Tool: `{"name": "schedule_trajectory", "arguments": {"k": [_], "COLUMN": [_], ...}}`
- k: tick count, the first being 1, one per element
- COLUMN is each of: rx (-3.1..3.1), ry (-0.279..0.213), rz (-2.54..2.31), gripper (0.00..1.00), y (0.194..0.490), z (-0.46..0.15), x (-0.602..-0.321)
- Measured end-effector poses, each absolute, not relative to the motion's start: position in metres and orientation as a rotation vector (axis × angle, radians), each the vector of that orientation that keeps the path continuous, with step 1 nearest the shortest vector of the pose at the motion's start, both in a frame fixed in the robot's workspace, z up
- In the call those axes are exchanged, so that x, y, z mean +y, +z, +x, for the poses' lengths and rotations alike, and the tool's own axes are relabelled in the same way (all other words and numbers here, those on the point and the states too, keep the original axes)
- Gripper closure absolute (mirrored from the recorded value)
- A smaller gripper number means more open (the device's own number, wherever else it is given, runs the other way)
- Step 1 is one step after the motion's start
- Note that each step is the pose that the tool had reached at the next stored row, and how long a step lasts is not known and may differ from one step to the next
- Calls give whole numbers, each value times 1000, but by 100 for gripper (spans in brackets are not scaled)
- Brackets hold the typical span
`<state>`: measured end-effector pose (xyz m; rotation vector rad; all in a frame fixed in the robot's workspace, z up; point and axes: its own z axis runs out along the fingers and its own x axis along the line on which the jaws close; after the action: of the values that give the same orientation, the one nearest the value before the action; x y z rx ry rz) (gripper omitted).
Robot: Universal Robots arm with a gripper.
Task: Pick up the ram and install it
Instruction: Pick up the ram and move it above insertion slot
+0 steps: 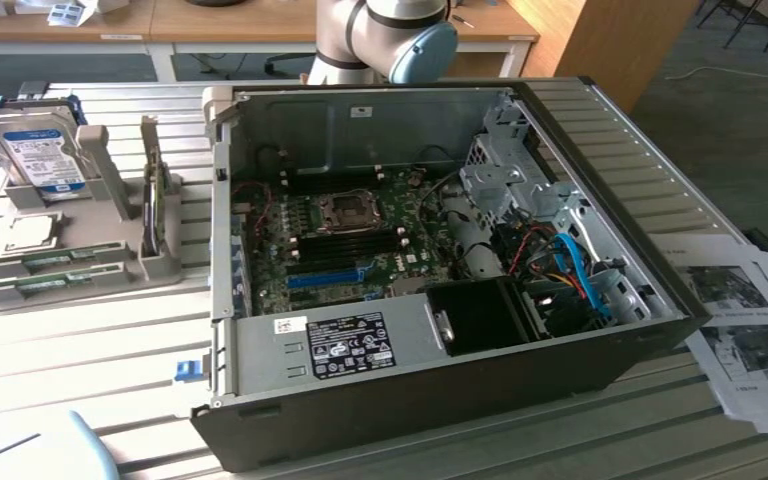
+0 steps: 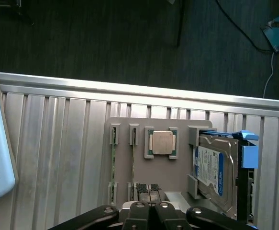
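1. Exterior view: the arm (image 1: 381, 40) is cut off by the picture's edge behind the open computer case (image 1: 424, 400), so its working end cannot be followed.
2. Exterior view: beside the case on the bench (image 1: 77, 360) stands a grey holder (image 1: 157, 262). The first ram stick (image 1: 61, 260) and the second ram stick (image 1: 48, 288) lie sunk in its slots, showing little more than green edges. A hard drive (image 1: 40, 150) stands upright in the same holder, with a processor chip (image 1: 31, 232) between it and the sticks.
3. Wrist view: both sticks appear edge-on as thin lines, so their stickers and chips cannot be made out. The hard drive (image 2: 216, 172) is partly cut off.
4. Wrist view: the tool (image 2: 148, 188) is clenched, its fingers pressed together and grasping nothing. Its tips hang over the holder's near edge; whether they touch it is unclear.
5. Wrist view: one stick (image 2: 133, 163) lies just beside the tool's tips and the other (image 2: 114, 163) one slot farther off. The processor chip (image 2: 161, 143) sits ahead of the tool.
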<state>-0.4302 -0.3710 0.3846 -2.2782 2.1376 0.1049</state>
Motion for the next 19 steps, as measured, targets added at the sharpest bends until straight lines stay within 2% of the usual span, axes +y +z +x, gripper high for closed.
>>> {"name": "schedule_trajectory", "arguments": {"k": [19], "rx": [2137], "ry": [105], "rz": [-2278], "gripper": [91], "y": [364], "z": [-430], "x": [-371]}}
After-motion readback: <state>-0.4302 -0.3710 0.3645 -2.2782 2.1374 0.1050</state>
